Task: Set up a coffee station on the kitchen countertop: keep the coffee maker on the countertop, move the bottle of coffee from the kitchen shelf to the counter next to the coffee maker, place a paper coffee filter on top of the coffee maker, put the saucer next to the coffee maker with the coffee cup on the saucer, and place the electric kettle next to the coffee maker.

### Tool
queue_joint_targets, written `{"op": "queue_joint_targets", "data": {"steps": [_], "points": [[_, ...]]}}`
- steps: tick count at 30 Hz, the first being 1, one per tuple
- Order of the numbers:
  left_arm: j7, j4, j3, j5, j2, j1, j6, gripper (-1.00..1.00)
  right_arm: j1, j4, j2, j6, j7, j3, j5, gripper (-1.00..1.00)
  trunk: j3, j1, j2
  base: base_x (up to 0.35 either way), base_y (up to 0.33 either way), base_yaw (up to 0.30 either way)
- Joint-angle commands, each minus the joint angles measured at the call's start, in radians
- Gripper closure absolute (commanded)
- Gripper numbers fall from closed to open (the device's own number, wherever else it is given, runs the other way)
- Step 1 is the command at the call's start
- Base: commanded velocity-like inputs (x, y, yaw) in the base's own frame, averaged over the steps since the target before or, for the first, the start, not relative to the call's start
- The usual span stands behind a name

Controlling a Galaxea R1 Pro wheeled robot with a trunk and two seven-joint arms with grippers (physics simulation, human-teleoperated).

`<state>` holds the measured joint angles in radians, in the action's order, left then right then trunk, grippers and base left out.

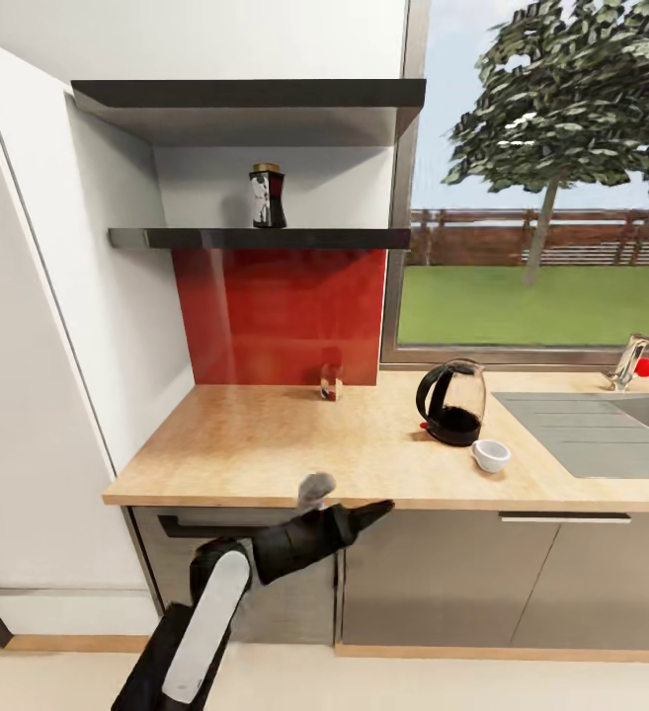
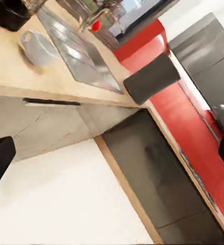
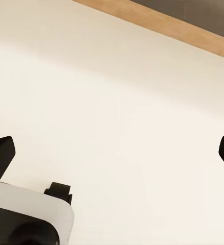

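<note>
Nearest the head camera, the black-and-white left arm ends in a left gripper (image 1: 368, 512) below the pale beige wood-look countertop (image 1: 265, 444), its fingers spread wide in the wrist view; the right gripper (image 3: 112, 148) gapes wide over pale floor; the small dark yellow-lidded bottle of coffee (image 1: 267, 197) stands high on the black shelf (image 1: 265, 238); reaching up risks clipping the counter edge or toppling the bottle.

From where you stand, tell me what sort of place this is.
A home kitchen, by the look of it: a wood-look countertop with a steel sink and tap, an electric kettle beside it, and a wall shelf above a red splashback.
</note>
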<state>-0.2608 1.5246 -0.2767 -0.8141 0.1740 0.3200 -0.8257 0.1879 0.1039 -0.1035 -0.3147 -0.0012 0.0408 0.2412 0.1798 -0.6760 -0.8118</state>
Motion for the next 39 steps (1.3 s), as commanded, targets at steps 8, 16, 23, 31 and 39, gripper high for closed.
{"op": "queue_joint_targets", "data": {"steps": [8, 16, 23, 31, 39], "points": [[0.114, -0.011, -0.031, 0.003, 0.001, 0.486, -0.111, -1.00, 0.001, -0.001, -0.002, -0.003, 0.000, 0.004, 0.001, -1.00, 0.002, 0.000, -0.001, 0.000, 0.000, 0.000], [0.655, -0.293, -0.035, 0.003, 0.001, 1.248, -0.129, -1.00, 0.001, -0.009, -0.004, -0.003, 0.000, 0.005, 0.003, -1.00, 0.002, 0.000, -0.001, 0.000, 0.000, 0.000], [0.965, -0.421, -0.104, 0.004, 0.001, 1.439, -0.127, -1.00, 0.001, -0.035, -0.004, -0.003, 0.000, 0.005, 0.004, -1.00, 0.002, 0.000, -0.001, 0.000, 0.000, 0.000], [1.125, -0.530, -0.285, 0.004, 0.001, 1.467, -0.086, -1.00, 0.001, -0.038, -0.004, -0.003, 0.000, 0.005, 0.004, -1.00, 0.002, 0.000, -0.001, 0.003, 0.000, 0.000], [1.132, -0.634, -0.303, 0.003, 0.001, 1.468, -0.003, -1.00, 0.001, -0.082, -0.004, -0.003, 0.001, 0.006, 0.006, -1.00, 0.002, 0.000, -0.001, 0.258, 0.050, 0.000]]}}
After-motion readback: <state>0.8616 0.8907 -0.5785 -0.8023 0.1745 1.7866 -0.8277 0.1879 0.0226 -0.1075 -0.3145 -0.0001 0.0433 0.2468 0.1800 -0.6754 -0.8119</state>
